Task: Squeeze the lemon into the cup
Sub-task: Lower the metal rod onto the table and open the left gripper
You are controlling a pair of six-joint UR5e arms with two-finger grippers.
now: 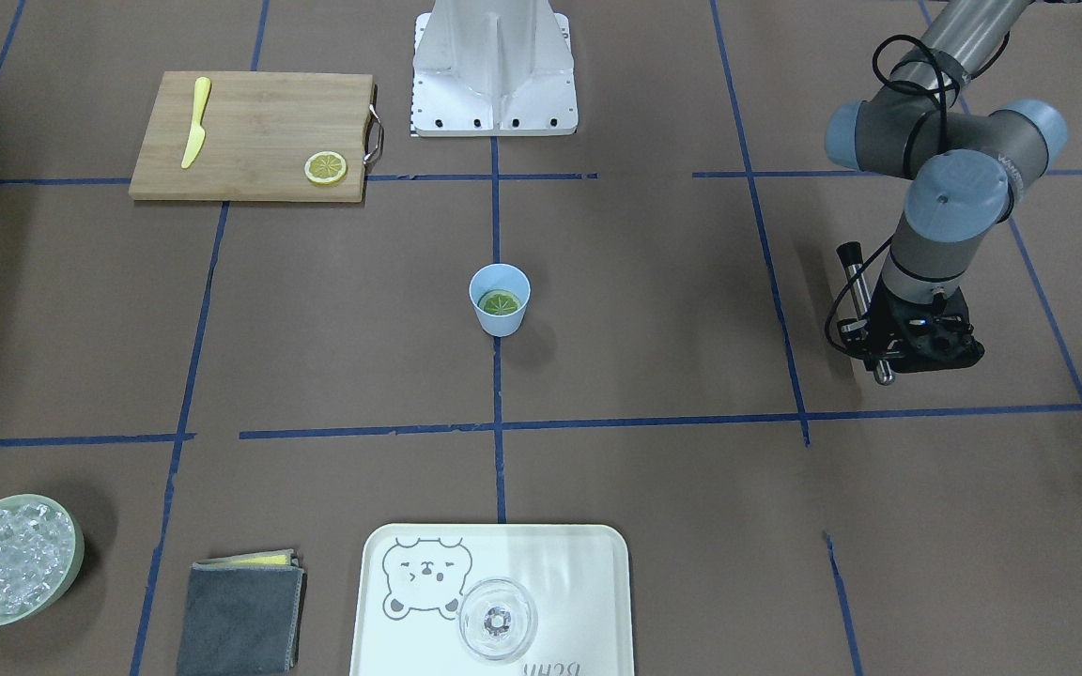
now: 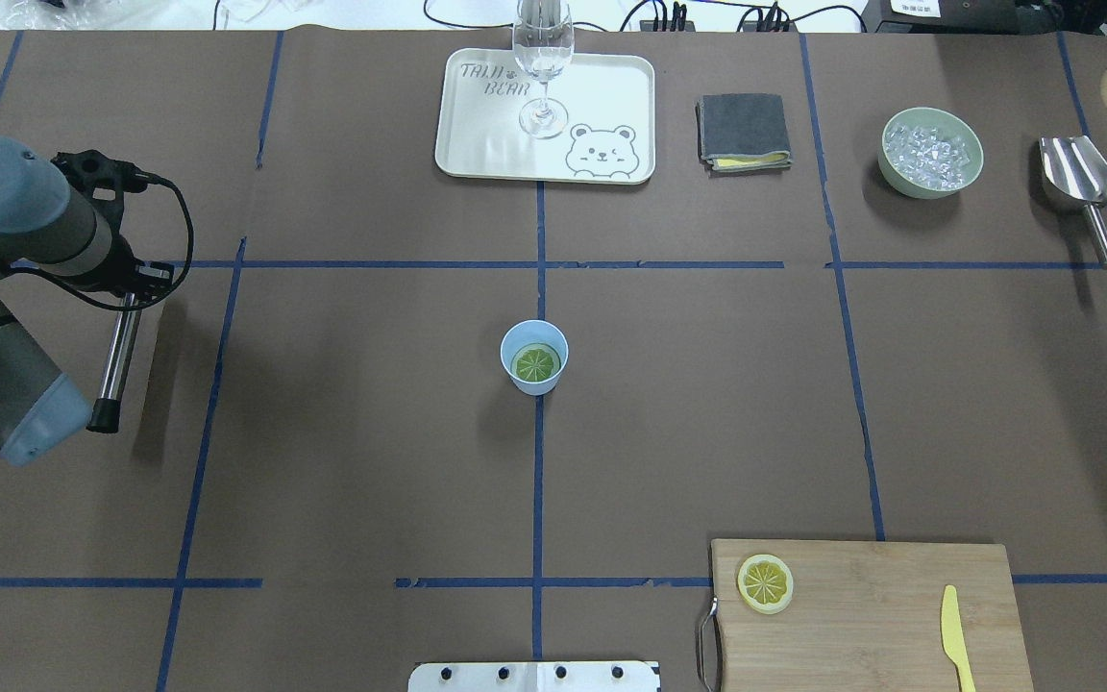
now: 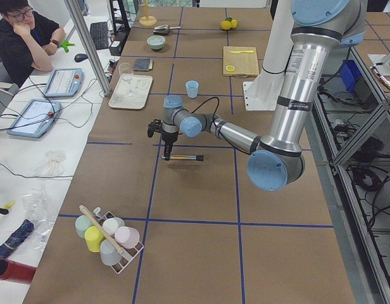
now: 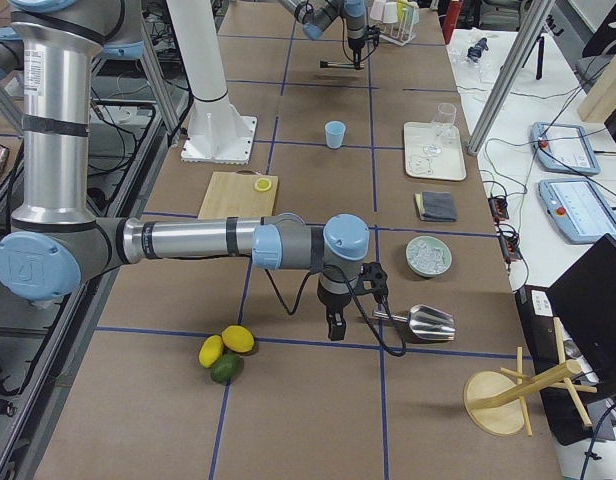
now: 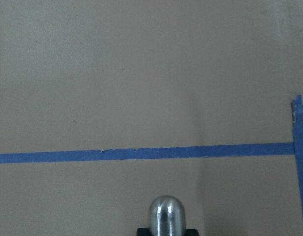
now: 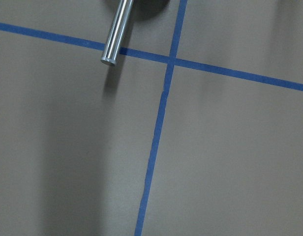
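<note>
The light-blue cup (image 1: 500, 310) stands upright at the table's middle, on a blue tape line; it also shows in the overhead view (image 2: 517, 374). The greenish-yellow lemon slice (image 1: 499, 302) lies flat inside it, also seen from overhead (image 2: 535, 364). My left gripper (image 1: 921, 352) points down over bare table far to the cup's side, holding a metal rod (image 2: 116, 360) between its fingers. My right gripper (image 4: 334, 322) shows only in the right side view, near a metal scoop; I cannot tell its state.
A wooden cutting board (image 2: 880, 615) holds a brighter yellow slice (image 2: 765, 582) and a yellow knife (image 2: 955, 639). A bear tray (image 2: 602, 96) carries a clear glass (image 2: 542, 67). A grey cloth (image 2: 743, 131), a green bowl of ice (image 2: 931, 152) and a metal scoop (image 2: 1080, 178) lie along the far edge.
</note>
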